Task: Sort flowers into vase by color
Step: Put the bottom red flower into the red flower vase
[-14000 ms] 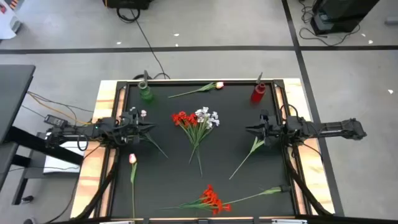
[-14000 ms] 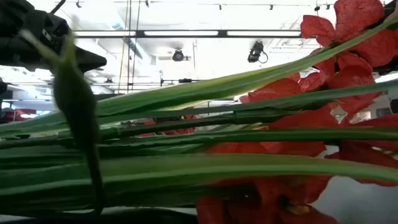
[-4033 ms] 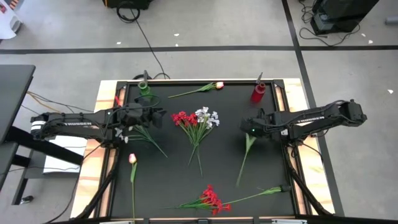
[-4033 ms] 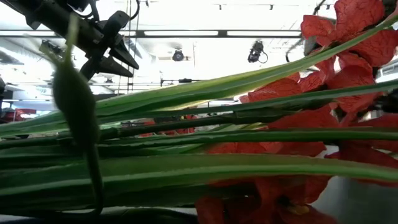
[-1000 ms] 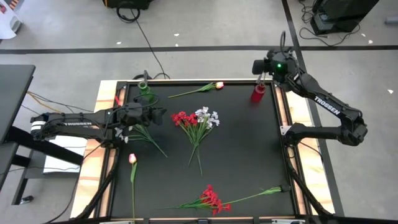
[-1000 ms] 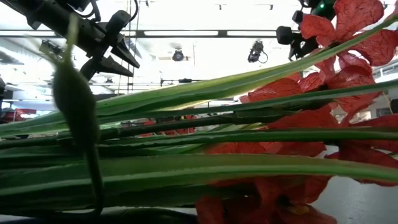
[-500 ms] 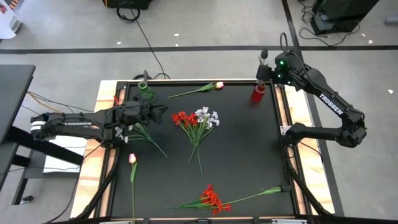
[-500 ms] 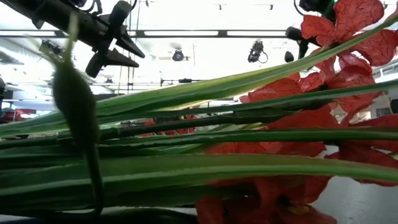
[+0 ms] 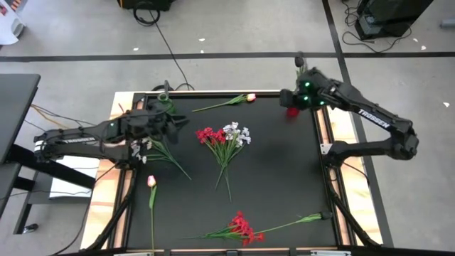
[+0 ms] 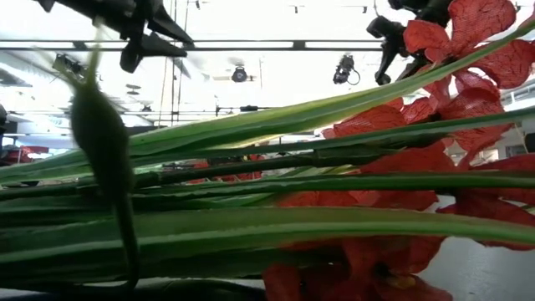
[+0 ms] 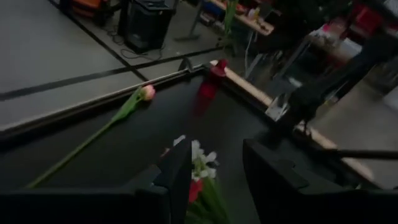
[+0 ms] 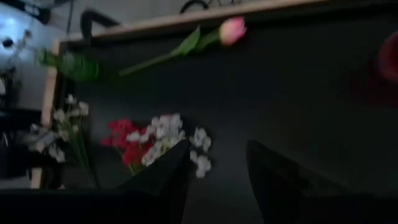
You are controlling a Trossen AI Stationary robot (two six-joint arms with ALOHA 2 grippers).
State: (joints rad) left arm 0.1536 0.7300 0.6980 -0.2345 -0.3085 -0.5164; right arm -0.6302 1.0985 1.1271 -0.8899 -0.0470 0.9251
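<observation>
While raised: right pincer (image 12: 214,180) above red vase (image 9: 292,111).

Bare mat (image 9: 284,171) right of centre bunch (image 9: 225,139)

1. The high view looks straight down from well above the black table (image 9: 227,178), taking in the whole top, both arms and the floor around it.
2. The low view sits at table height, so near a red flower bunch (image 10: 468,109) that stems and blooms fill it; ceiling lights show behind.
3. The left wrist view looks across the table toward the red vase (image 11: 210,78) and pink bud (image 11: 148,92), past its own fingers (image 11: 180,174).
4. The right wrist view looks down on the same pink bud (image 12: 231,28) and the middle red-and-white bunch (image 12: 155,140), which the high view also shows.
</observation>
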